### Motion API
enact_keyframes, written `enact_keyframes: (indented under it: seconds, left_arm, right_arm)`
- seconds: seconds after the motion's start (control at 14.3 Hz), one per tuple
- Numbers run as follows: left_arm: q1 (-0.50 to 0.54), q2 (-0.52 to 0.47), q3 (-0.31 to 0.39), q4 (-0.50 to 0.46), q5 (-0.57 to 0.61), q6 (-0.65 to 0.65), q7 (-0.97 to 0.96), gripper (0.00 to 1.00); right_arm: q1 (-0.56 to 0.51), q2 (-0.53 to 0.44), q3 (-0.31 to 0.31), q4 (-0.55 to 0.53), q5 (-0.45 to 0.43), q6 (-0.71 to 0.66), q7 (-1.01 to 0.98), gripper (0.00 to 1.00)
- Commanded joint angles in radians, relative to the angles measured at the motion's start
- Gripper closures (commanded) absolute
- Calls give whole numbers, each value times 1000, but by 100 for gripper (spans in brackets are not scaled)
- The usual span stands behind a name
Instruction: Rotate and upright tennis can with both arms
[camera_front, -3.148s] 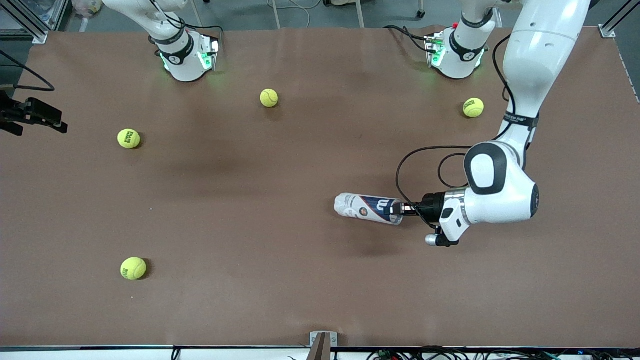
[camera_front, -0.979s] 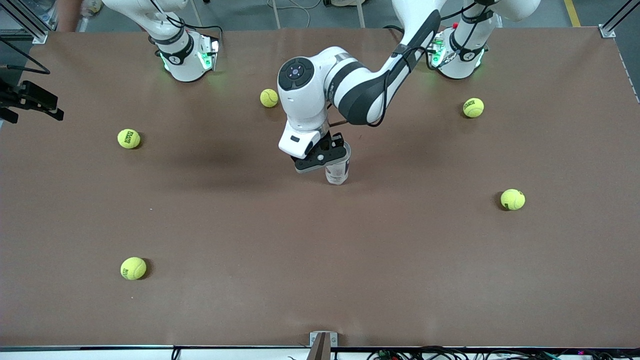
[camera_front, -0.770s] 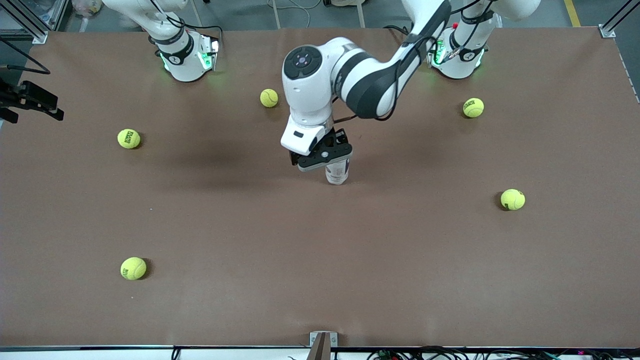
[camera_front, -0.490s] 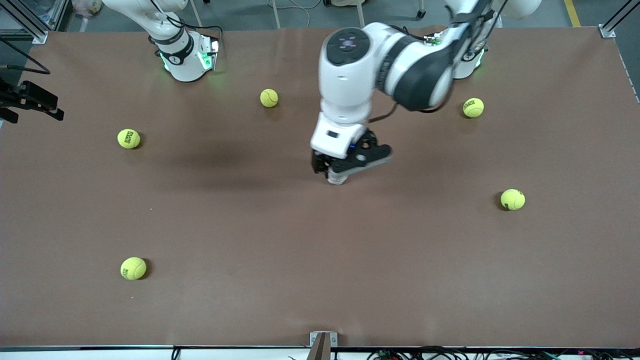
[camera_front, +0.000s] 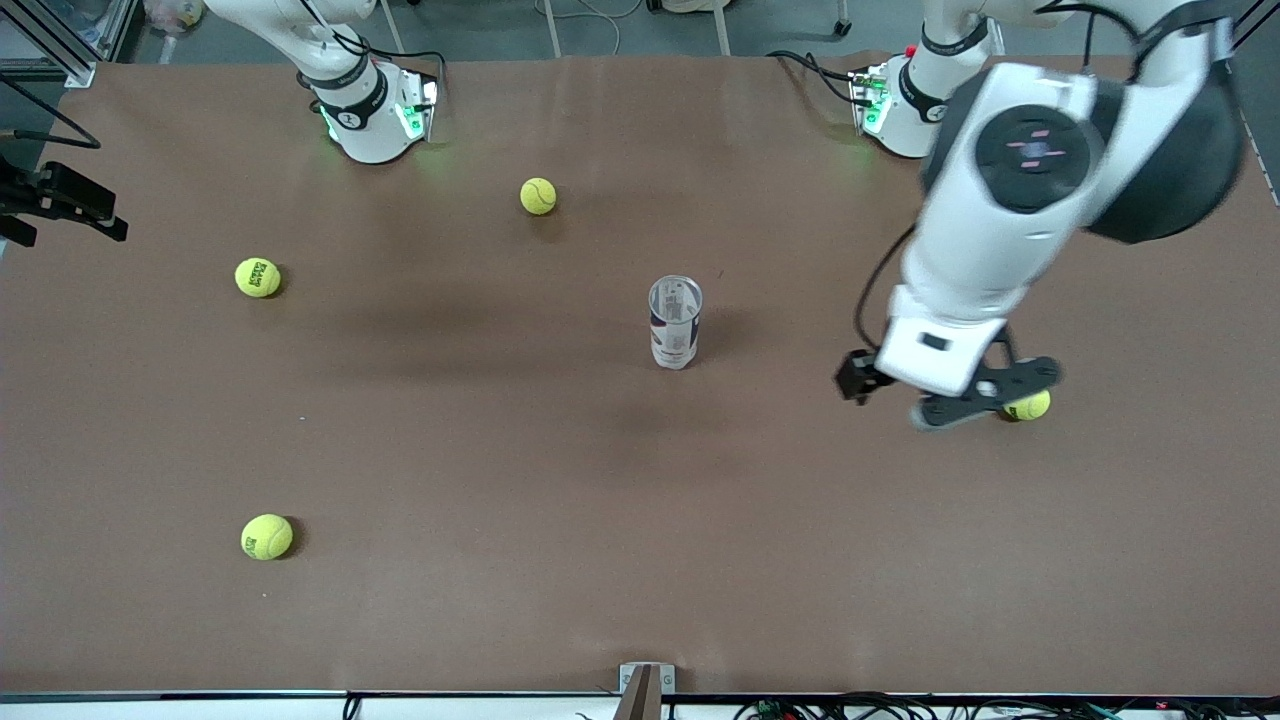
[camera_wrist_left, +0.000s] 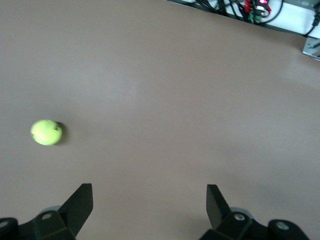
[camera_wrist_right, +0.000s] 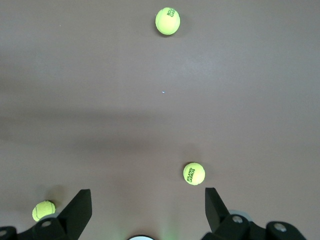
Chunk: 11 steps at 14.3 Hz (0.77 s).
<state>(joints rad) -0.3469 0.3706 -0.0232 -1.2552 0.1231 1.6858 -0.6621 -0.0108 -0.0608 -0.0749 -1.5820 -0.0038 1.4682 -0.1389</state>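
Can upright mid-table, untouched, left gripper aloft over a ball toward its own end — fingers spread, empty, right gripper waiting — likewise spread, empty.

Yellow tennis balls on brown table
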Motion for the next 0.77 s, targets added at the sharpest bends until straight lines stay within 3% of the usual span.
enact_keyframes:
  seconds: [0.0,0.42,0.7]
  left_arm:
    - [106,-90,-11,-52,-71,-41,172,0]
    - [290,-194,-6,-59,-125,-150,551,0]
    - [315,-190,0,-38,-109,-149,556,0]
  right_arm:
    - [-3,-30,3,-29,1,4,-10,0]
    - [-1,-30,6,-29,-1,4,-11,0]
    - [-1,-30,6,-29,-1,4,-13,0]
